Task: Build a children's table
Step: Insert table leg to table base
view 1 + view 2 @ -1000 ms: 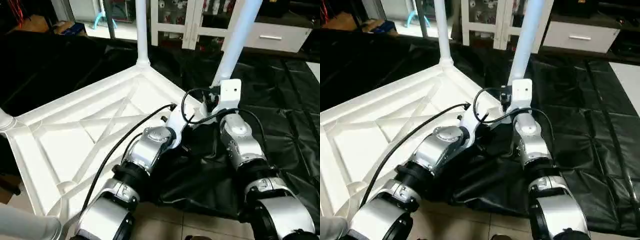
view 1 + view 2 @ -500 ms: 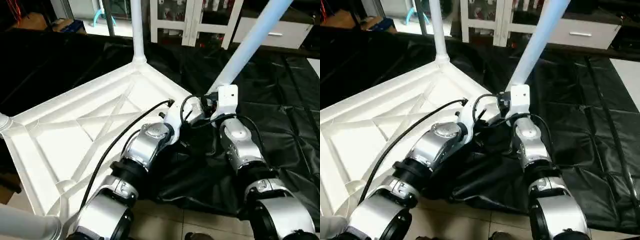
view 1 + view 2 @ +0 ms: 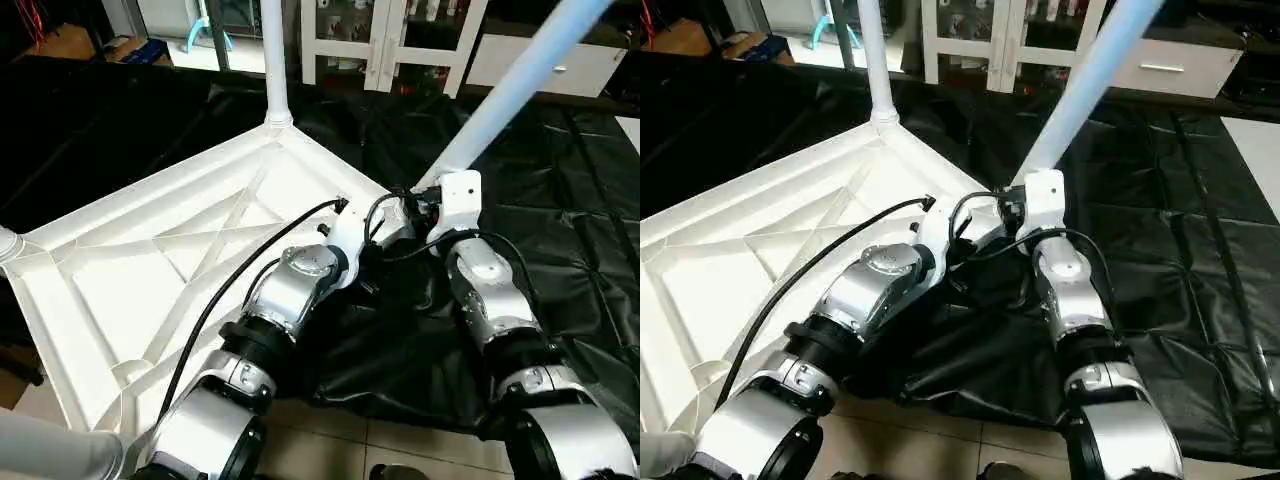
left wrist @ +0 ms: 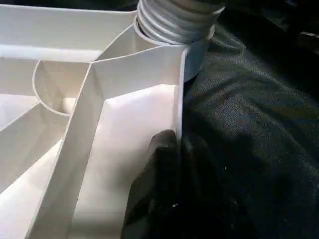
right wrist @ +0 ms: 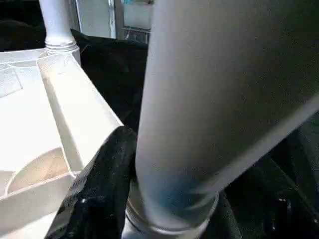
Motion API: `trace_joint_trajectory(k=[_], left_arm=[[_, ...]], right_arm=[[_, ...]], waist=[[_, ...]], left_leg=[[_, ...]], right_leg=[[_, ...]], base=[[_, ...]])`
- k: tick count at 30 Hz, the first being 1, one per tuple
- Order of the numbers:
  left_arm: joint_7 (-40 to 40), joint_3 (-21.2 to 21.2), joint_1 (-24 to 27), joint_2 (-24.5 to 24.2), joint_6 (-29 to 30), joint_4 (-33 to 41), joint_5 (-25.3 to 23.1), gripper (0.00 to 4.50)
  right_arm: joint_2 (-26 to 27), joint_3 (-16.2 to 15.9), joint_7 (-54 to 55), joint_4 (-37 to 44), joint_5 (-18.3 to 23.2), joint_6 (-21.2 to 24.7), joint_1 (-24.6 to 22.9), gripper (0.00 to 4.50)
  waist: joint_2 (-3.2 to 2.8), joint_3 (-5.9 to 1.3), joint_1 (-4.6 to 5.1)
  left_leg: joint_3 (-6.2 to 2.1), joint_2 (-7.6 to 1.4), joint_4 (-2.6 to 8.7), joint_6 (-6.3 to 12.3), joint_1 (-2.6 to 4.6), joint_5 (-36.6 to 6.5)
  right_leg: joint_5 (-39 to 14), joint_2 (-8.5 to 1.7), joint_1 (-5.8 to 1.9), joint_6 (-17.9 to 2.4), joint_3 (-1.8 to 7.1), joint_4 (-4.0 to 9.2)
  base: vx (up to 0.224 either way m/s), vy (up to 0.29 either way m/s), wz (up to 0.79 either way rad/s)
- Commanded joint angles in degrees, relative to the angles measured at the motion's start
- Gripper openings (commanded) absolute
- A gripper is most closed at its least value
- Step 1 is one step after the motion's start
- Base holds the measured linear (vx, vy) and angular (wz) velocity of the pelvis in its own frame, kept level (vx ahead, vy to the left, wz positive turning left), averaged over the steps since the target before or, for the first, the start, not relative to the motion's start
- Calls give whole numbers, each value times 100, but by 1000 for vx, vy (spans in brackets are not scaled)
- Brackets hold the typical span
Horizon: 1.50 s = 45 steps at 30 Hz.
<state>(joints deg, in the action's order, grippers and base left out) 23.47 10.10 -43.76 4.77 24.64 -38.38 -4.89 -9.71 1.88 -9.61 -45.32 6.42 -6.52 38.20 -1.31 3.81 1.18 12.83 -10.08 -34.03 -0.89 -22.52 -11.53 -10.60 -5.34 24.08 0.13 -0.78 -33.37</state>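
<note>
A black sheet (image 3: 580,200) is spread under the upturned table top (image 3: 150,270). A cabinet (image 3: 385,40) stands behind. A tilted leg (image 3: 510,90) at its near corner is grasped by the right gripper (image 5: 149,199); the rim there is pinched by the clenched left gripper (image 4: 177,149).

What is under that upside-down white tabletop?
A crinkled black sheet lies beneath the tabletop and spreads out past its far and right edges. Tile floor shows at the sheet's near edge. Whether anything else lies beneath cannot be seen; the top covers it.
</note>
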Motion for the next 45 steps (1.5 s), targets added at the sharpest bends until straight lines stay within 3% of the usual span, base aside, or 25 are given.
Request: trace_joint_trajectory(k=[1,7,17,19,21,23,24,26,28,30,33,36,41,42,45], left_arm=[[-91,-199,10,-126,-248,141,123,0],[-16,-148,71,-168,-226,207,105,0],[408,103,183,-313,-309,336,70,0],[1217,467,380,-532,-643,625,89,0],[1958,824,562,-831,-1254,891,78,0],[2303,967,647,-960,-1500,1017,106,0],[2934,1197,823,-1225,-1862,1290,204,0],[3581,1335,1032,-1531,-2081,1630,418,0],[3811,1333,1123,-1660,-2079,1801,544,0],[4117,1314,1231,-1852,-2175,1992,696,0],[4517,1309,1295,-2115,-2443,2063,796,0],[4556,1285,1260,-2242,-2638,1942,670,0],[4260,1298,1142,-2265,-2806,1663,366,0],[4260,1298,1142,-2265,-2806,1663,366,0],[4281,1306,1149,-2247,-2815,1660,406,0]], right_arm=[[-86,122,-72,179,63,10,-74,236],[-103,129,-122,321,67,61,-158,204],[-119,194,-303,456,166,191,-246,194],[-150,317,-964,694,646,680,-344,194],[-296,372,-1859,1131,1284,1561,-530,194],[-422,322,-2206,1321,1429,1822,-633,193],[-761,156,-2854,1737,1628,2233,-886,193],[-1290,-75,-3598,2248,1810,2601,-1248,193],[-1619,-211,-4036,2549,1910,2841,-1469,193],[-2094,-345,-4613,2961,2006,3142,-1778,193],[-2594,-333,-5210,3429,2225,3502,-2080,193],[-2935,-309,-5572,3804,2456,3760,-2283,193],[-3146,-100,-5824,4430,2948,4162,-2502,193],[-3146,-100,-5824,4430,2948,4162,-2502,193],[-3308,-176,-5923,4624,2824,4107,-2646,193]], waist=[[140,-425,-55],[155,-423,-60],[157,-402,-74],[162,-391,-93],[160,-384,-128],[158,-360,-167],[148,-348,-215],[122,-353,-317],[123,-338,-373],[142,-313,-411],[181,-277,-430],[172,-253,-411],[159,-232,-388],[182,-246,-377],[163,-252,-366]], left_leg=[[-148,-270,229,1531,129,442],[-146,-268,226,1446,122,308],[-148,-264,242,1260,114,-11],[-158,-270,251,1309,98,-41],[-164,-264,255,1379,111,-66],[-158,-307,273,1339,134,-80],[-150,-313,290,1214,185,-200],[-155,-348,303,1112,221,-159],[-134,-349,312,1059,256,-107],[-120,-338,336,954,237,-284],[-117,-343,379,739,218,-744],[-134,-363,426,493,214,-1118],[-147,-348,435,431,194,-1134],[-155,-345,427,441,179,-1063],[-152,-344,407,523,171,-825]], right_leg=[[743,-234,-327,-1944,70,144],[493,-234,-323,-1904,72,155],[149,-227,-306,-1818,82,187],[204,-243,-330,-1806,90,173],[254,-221,-336,-1790,89,180],[221,-219,-292,-1778,91,179],[12,-210,-269,-1749,94,206],[83,-216,-281,-1684,100,178],[227,-192,-243,-1671,107,168],[-1,-218,-242,-1630,109,192],[-624,-245,-260,-1465,112,256],[-1210,-280,-222,-1287,126,320],[-1129,-283,-207,-1249,139,336],[-1019,-282,-225,-1268,133,312],[-631,-282,-229,-1386,126,278]], base=[[0,0,0],[0,0,0],[0,0,0],[0,0,0],[0,0,0],[0,0,0],[0,0,0],[0,0,0],[0,0,0],[0,0,0],[0,0,0],[0,0,0],[0,0,0],[0,0,0],[0,0,0]])
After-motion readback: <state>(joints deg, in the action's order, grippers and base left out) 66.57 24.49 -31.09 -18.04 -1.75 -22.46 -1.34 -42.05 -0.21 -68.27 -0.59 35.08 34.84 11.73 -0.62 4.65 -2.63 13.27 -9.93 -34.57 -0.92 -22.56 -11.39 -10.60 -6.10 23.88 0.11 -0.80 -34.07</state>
